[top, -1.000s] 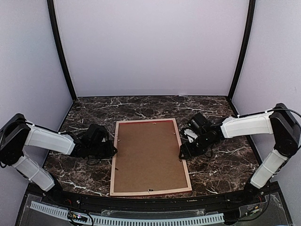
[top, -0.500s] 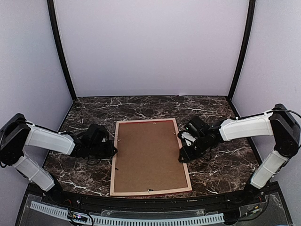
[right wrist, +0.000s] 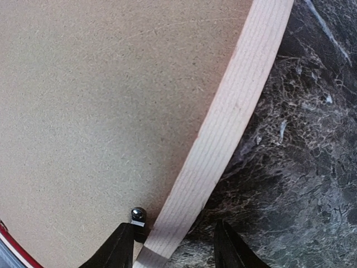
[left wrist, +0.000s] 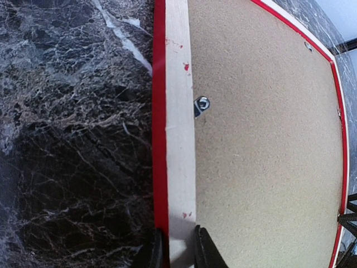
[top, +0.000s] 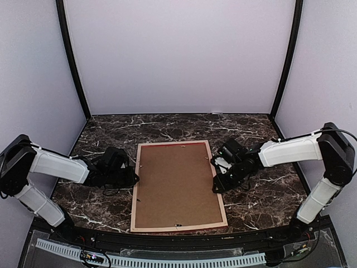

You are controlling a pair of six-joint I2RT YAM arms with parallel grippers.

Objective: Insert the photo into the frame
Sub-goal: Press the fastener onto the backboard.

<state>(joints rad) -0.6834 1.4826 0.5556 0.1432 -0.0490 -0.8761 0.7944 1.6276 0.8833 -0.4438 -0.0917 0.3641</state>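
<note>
The frame [top: 135, 196] lies face down on the table, its pale wood back up and a thin red edge showing. A plain brown backing board [top: 177, 184] fills it. The photo is not in view. My left gripper [top: 134, 180] is shut on the frame's left rail [left wrist: 179, 111], one finger on the red outer edge and one on the inner edge [left wrist: 178, 252]. My right gripper [top: 216, 183] is open and straddles the right rail [right wrist: 234, 106]. Its left finger [right wrist: 120, 248] is beside a small metal tab [right wrist: 138, 214], and its right finger is off the rail over the marble.
The dark marble tabletop [top: 262, 195] surrounds the frame. A metal tab [left wrist: 201, 104] sits at the inner edge of the left rail. More small tabs show along the frame's far and near edges. Grey walls close in the back and sides.
My right gripper has shifted slightly along the frame's right rail. The left gripper and the frame have not visibly moved.
</note>
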